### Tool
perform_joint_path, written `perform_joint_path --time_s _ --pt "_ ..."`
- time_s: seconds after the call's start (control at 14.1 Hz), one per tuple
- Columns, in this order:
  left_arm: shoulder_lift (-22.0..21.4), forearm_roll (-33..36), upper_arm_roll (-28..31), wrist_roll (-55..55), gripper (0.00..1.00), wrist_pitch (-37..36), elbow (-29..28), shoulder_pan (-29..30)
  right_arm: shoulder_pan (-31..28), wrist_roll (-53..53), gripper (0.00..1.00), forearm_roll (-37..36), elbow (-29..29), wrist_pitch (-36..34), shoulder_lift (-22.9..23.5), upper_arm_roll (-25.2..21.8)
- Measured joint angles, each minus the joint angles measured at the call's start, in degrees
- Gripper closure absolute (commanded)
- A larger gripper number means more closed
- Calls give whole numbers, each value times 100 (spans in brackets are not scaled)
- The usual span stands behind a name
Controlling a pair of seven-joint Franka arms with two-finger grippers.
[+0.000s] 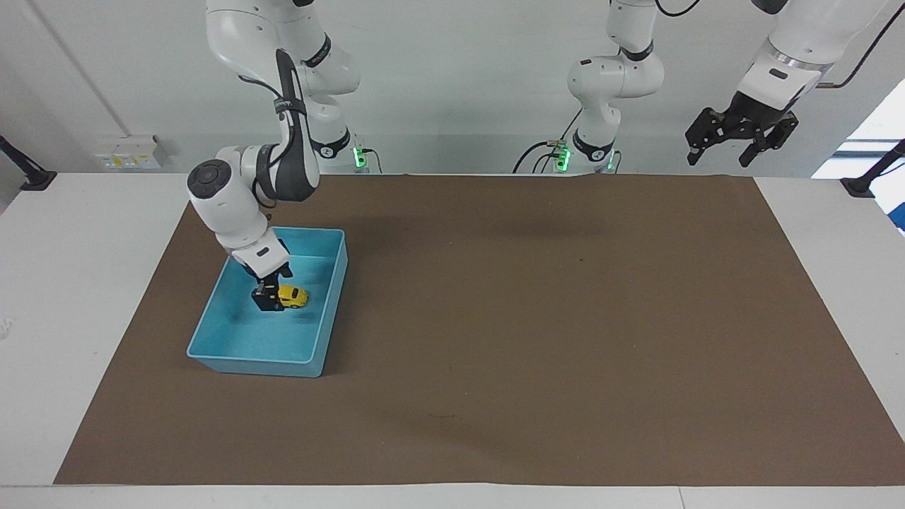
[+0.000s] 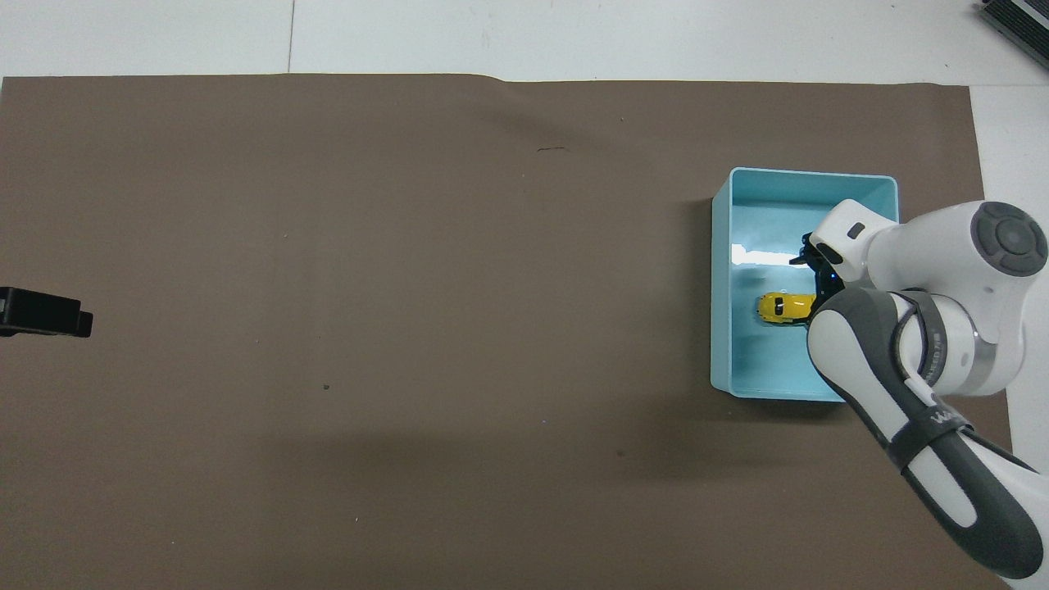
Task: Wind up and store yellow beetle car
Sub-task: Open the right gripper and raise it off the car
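The car [image 1: 292, 296] lies in the bin [image 1: 212, 351], seemingly stored; the right hand [image 1: 267, 300] is open, holding nothing.

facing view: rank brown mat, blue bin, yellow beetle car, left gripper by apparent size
1. brown mat: largest by far.
2. blue bin: sits on the mat.
3. left gripper: raised near its arm's end of the table, so its distance from the camera leaves its size unsure.
4. yellow beetle car: smallest, inside the bin.

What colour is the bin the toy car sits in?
Light blue bin, holding the yellow beetle car; it shows best in the overhead view.
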Motion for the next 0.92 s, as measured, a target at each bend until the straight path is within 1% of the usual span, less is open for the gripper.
perform_joint_path --time_s 0.28,0.42,0.5,0.57,0.92 --pt "4 0 -4 1 0 26 1 0 0 14 7 5 251 -159 -1 3" --pt "7 0 -10 1 0 59 1 0 0 84 5 6 508 -476 -6 27" --pt "10 0 -11 0 0 82 1 0 1 110 1 7 621 -600 -12 44" --pt "13 0 -5 0 0 88 1 0 1 115 0 11 735 -711 -20 70" --pt "16 0 2 0 0 78 1 1 1 288 0 121 1066 -1109 -125 149"
